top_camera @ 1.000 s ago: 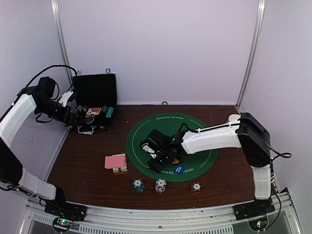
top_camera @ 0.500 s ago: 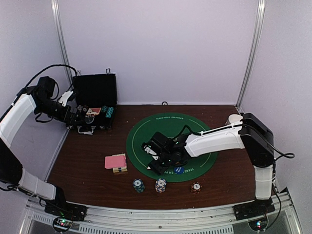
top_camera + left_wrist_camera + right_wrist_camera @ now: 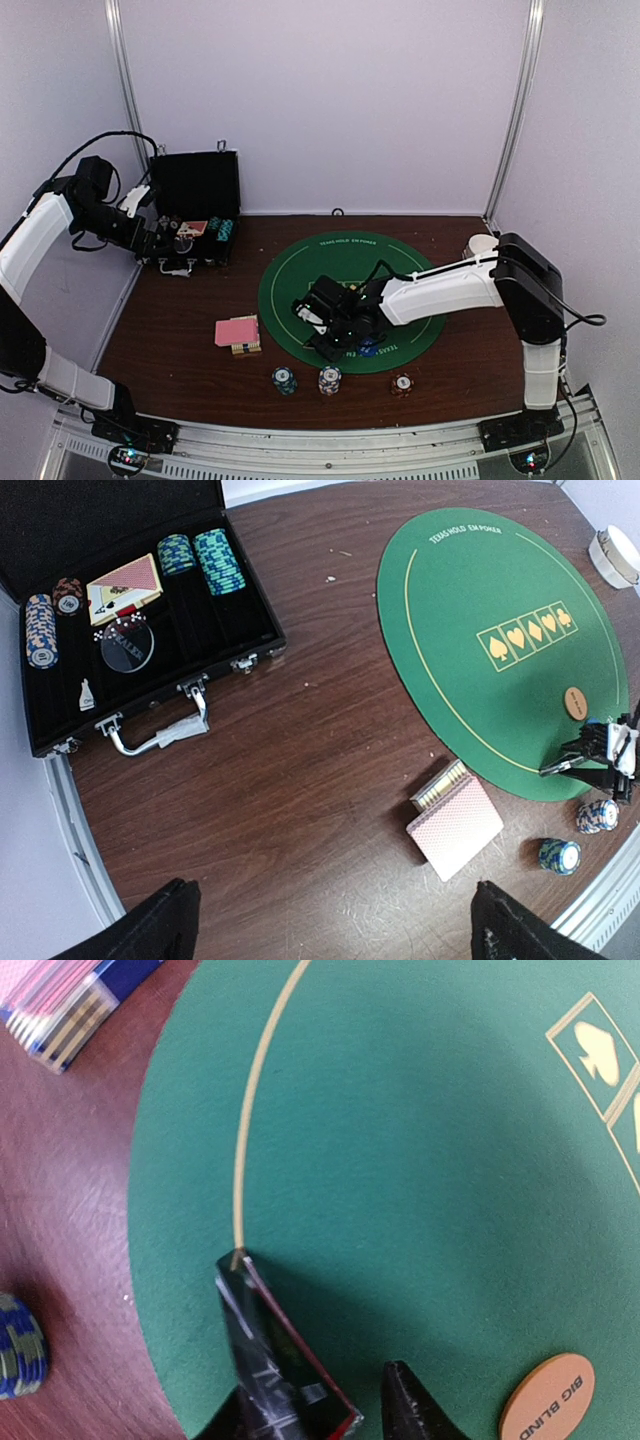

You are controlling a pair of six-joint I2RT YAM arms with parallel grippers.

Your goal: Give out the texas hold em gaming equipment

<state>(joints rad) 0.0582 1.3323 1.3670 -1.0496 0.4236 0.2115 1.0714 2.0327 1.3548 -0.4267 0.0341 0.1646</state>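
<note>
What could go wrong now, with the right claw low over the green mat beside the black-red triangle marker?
1. The triangle marker leans against one finger of the right claw, with a gap to the other finger. If the grip is not firm, the marker may slip or topple.
2. The orange BIG BLIND disc lies on the green mat close to that claw. A sideways move might push it out of place.
</note>
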